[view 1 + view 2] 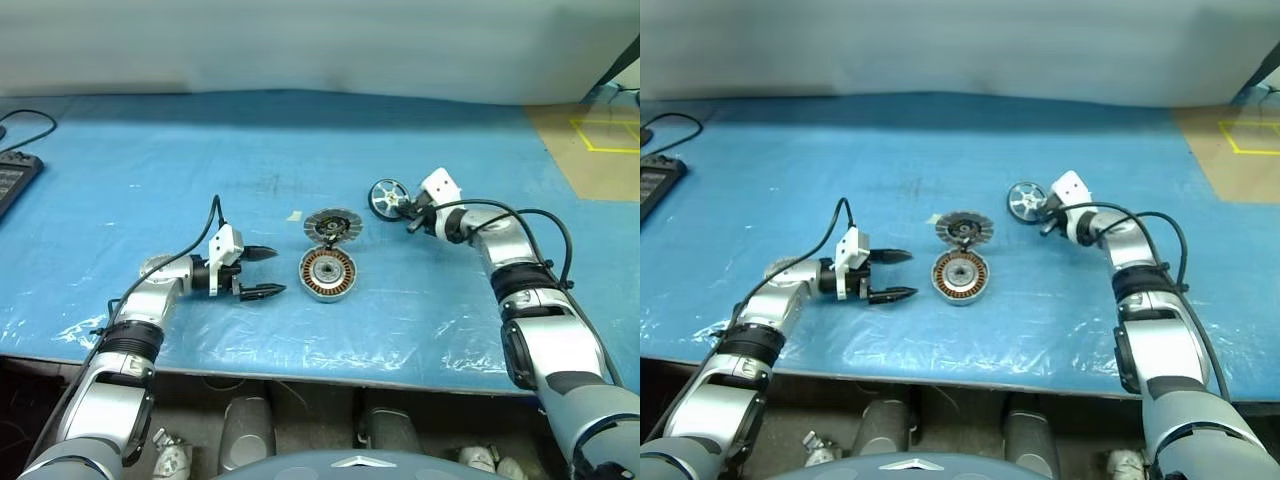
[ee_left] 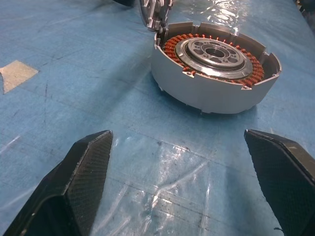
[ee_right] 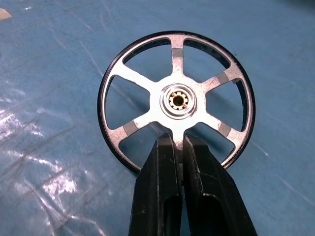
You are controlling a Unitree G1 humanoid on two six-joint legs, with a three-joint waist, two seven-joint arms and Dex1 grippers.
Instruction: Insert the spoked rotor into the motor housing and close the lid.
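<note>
- My right tool [image 3: 178, 147] is clamped on the spoked rotor [image 1: 388, 198], its two black fingers pinched together on one silvery spoke just below the hub; the wheel stands on edge toward the far right of the blue worktop [image 1: 150, 160].
- My left tool [image 1: 262, 272] hovers with its fingers spread wide and nothing between them, pointing at the motor housing [image 1: 327, 272], which sits mid-worktop with its copper windings facing up.
- The lid [image 1: 332, 226] stands tilted open at the housing's far edge, touching it, fins showing.
- Open blue sheet lies between rotor and housing; a scrap of tape [image 1: 294, 215] lies just left of the lid.
- A keyboard [image 1: 12, 182] and black cable [image 1: 30, 125] sit at the far left edge.
</note>
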